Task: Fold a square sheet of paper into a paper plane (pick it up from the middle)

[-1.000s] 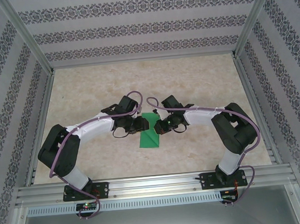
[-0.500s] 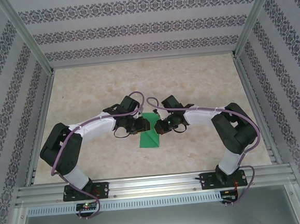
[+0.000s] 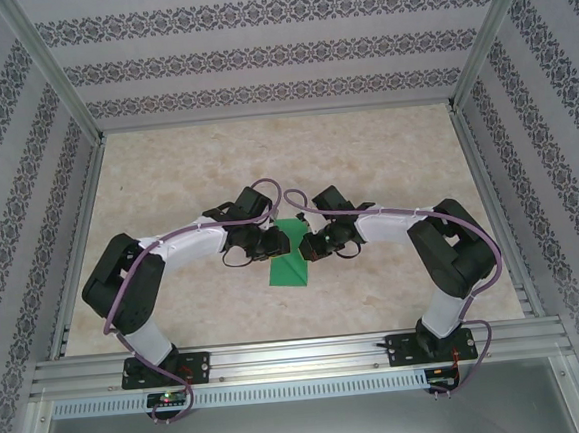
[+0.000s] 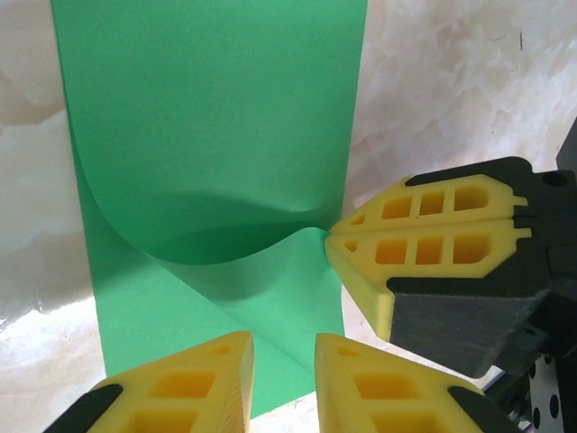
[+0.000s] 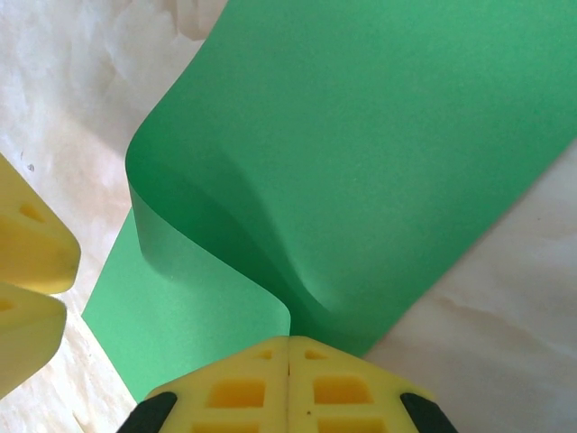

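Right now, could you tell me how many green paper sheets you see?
1: the green sheet lies centred on the table, one side curled over; another beneath could be hidden.

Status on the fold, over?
Right gripper shut on lifted edge of green sheet. Left gripper open over the sheet, holding nothing. Sheet curled over itself, fold not pressed flat. No obstruction seen.

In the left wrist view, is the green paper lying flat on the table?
No: the square sheet of paper curls over itself in a loose, rounded bend.
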Robot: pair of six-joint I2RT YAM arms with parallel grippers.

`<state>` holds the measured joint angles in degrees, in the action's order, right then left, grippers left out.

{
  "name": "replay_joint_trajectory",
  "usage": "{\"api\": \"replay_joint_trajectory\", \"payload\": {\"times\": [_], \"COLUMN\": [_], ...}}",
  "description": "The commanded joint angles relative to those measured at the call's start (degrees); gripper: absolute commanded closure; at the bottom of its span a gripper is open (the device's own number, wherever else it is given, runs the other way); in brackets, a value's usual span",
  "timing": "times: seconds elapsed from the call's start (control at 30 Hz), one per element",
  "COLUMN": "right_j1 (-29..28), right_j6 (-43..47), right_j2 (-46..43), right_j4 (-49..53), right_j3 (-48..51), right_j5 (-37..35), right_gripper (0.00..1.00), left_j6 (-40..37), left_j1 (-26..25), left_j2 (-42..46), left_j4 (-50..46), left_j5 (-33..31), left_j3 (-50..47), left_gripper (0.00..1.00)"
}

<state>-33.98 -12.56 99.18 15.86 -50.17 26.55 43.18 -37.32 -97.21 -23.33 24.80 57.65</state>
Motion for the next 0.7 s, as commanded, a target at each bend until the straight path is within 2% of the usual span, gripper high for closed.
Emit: {"api": "replay_joint_trajectory", "payload": {"times": [0.0,0.67], "right_j1": [0.14,0.06], "right_j6": [-0.98,-1.17], "right_j2": [-0.30,0.62], "right_j4": [-1.41,-1.49], "right_j3": [0.40,0.09], "right_j5": [-0.97,-1.23], "right_gripper": [0.94,0.94], "left_j6": [1.55,2.98], "left_j1": [-0.82,-0.83], "left_j2": [-0.52,-3.67], "left_j4": [3.42,7.42], "left_j5": [0.21,2.14], "left_j3": [1.16,-0.25], "left_gripper": [0.75,0.76]}}
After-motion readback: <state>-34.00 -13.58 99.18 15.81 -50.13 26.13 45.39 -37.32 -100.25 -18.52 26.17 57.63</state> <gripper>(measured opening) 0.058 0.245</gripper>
